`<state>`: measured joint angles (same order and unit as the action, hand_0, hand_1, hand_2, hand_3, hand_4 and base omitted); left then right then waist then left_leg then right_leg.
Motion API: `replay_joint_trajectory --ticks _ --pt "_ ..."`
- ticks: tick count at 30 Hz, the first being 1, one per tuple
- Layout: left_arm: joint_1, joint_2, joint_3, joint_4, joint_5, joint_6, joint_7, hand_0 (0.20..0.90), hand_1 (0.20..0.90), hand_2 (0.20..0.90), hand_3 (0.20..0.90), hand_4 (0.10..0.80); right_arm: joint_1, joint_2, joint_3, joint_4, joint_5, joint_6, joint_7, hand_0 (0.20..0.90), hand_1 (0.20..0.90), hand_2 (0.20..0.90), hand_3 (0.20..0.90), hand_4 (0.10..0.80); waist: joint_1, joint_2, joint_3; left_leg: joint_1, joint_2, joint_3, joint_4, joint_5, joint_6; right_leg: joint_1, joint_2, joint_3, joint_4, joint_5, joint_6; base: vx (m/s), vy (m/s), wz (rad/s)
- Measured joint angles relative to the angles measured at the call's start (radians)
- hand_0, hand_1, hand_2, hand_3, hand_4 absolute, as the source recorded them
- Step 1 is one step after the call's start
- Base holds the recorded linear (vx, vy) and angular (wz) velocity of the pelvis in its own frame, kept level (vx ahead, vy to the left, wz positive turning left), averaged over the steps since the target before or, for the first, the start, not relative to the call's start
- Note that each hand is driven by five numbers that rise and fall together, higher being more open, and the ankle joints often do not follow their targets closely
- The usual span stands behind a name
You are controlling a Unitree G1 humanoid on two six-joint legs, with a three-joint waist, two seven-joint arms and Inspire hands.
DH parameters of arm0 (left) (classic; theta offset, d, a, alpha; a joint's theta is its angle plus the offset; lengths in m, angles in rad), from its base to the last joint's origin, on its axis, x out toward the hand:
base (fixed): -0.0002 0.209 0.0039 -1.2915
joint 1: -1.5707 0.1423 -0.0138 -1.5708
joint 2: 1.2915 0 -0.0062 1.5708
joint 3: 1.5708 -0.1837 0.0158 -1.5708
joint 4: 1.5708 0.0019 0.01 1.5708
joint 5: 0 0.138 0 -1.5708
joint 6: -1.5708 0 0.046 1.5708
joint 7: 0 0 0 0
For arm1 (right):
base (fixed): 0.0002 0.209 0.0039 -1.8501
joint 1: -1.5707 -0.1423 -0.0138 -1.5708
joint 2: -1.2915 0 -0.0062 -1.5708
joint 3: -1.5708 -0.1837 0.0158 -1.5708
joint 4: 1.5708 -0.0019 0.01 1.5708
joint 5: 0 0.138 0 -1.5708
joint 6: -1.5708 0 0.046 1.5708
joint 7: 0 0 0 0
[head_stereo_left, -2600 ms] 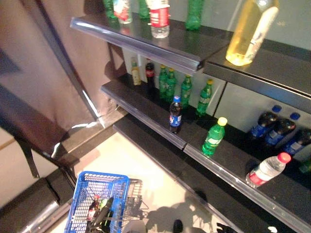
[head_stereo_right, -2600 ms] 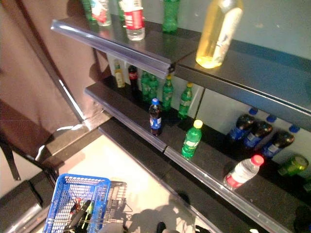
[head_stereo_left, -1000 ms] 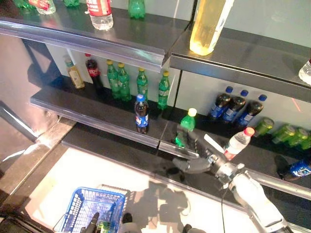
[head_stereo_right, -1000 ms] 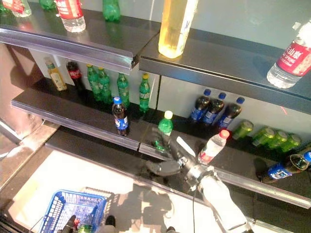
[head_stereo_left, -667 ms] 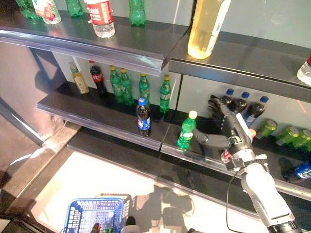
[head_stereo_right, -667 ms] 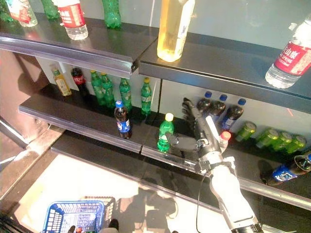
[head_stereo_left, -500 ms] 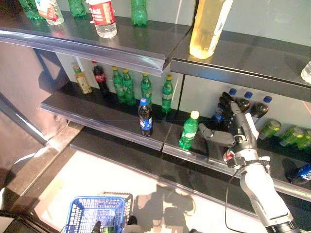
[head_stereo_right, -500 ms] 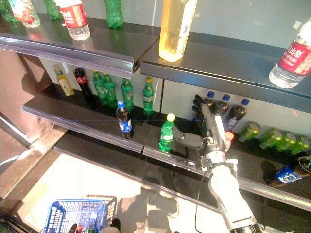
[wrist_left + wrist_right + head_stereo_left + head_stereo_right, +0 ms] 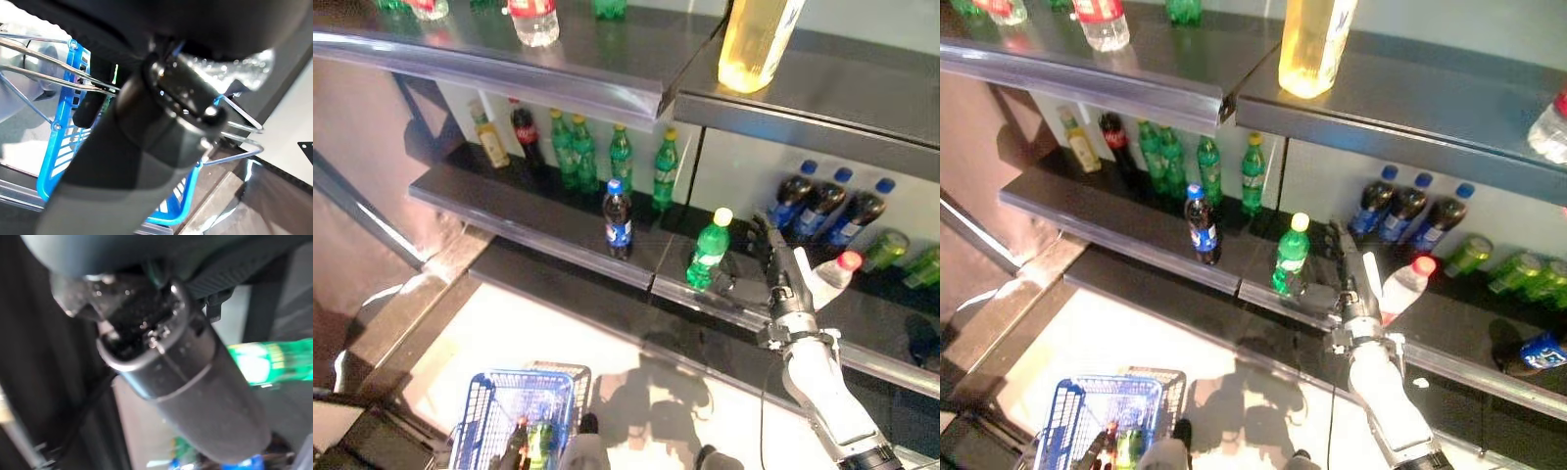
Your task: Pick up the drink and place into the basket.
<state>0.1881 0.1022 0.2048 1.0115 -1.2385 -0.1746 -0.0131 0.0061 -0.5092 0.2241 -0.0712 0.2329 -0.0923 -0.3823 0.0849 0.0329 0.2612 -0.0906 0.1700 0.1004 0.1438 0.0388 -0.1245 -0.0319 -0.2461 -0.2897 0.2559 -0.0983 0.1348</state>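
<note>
I see my right hand (image 9: 775, 279) at the middle shelf (image 9: 538, 217), fingers straight and spread – just beside the green drink (image 9: 708, 252) with the yellow cap, which stands upright near the shelf's front edge. My left hand (image 9: 161, 112) has its fingers curled round the wire handle of the blue basket (image 9: 514, 416) – low over the floor.

Glossy black metal store shelves (image 9: 538, 211) with pale grey rails. Clear green plastic soda bottle (image 9: 709, 251), yellow cap, green-and-white label. Dark cola bottle (image 9: 617, 217), blue cap, blue label. Clear plastic water bottle (image 9: 828, 276), red cap. Tall pale-yellow drink bottle (image 9: 756, 39). Bright blue plastic shopping basket (image 9: 514, 421), lattice walls, thin silver wire handles. Dark right hand (image 9: 777, 276), white thumb cover.
</note>
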Motion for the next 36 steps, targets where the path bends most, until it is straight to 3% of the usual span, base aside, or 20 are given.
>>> replay_joint_trajectory --ticks 10,22,36 --pt "-0.08 0.003 -0.107 -0.05 -0.041 -0.006 -0.003 0.3 0.3 0.3 0.2 0.1 -0.157 0.061 0.022 0.103 -0.004 -0.004 -0.211 0.9 0.9 0.9 0.9 0.8 0.015 0.038 0.144 -0.106 0.001 0.0 0.091 -0.006 0.0 -0.132 -0.024 0.025 0.12 -0.011 -0.015 -0.085 0.03 -0.04" --pt "-0.133 -0.013 -0.12 -0.089 -0.069 -0.007 -0.004 0.3 0.3 0.3 0.2 0.1 -0.295 0.088 0.028 0.161 0.002 -0.002 -0.259 0.9 0.9 0.9 0.9 0.8 0.025 0.067 0.241 -0.184 -0.005 -0.017 0.154 -0.011 0.003 -0.207 -0.038 0.026 0.196 -0.02 -0.023 -0.016 0.001 0.01" --pt "-0.185 0.003 -0.161 -0.122 -0.083 -0.003 -0.01 0.3 0.3 0.3 0.2 0.1 -0.522 0.114 0.012 0.291 -0.004 0.03 -0.387 0.9 0.9 0.9 0.9 0.8 0.07 0.075 0.267 -0.304 -0.024 -0.043 0.173 0.008 0.009 -0.336 -0.048 0.025 0.246 -0.03 -0.031 0.01 -0.004 0.03"
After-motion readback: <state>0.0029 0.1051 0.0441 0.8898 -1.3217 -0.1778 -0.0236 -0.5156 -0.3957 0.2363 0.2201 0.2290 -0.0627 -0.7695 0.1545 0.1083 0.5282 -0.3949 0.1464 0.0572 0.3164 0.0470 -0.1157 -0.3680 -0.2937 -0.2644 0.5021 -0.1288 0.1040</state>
